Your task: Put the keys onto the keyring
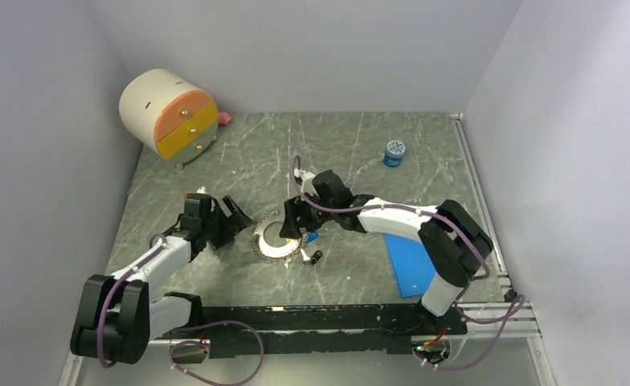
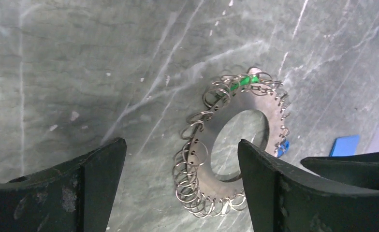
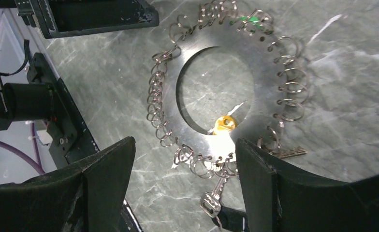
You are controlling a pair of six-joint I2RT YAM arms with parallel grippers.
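The keyring (image 1: pixel 273 252) lies flat at the centre of the top view, with a yellow-headed key (image 3: pixel 225 123) at its inner edge. The right gripper (image 3: pixel 183 141) hangs directly over it, jaws apart and grasping nothing. The left gripper (image 2: pixel 182 141), just left of the ring, is fully released.

**Enclosure and surroundings**

Desk (image 1: pixel 360 153): dark grey-green, marble pattern with pale veins and scuffs. Plain pale lavender-white panels close three sides: back wall (image 1: pixel 296 48), left wall (image 1: pixel 30 161), right wall (image 1: pixel 569 121). Metal rail (image 1: pixel 476 185) runs along the desk's right edge. Round cream drawer unit (image 1: pixel 169 117) with orange and yellow fronts sits tilted in the far left corner. Small blue jar (image 1: pixel 394 153) stands far right. Blue sheet (image 1: pixel 411 265) lies near right. Light is even and soft.
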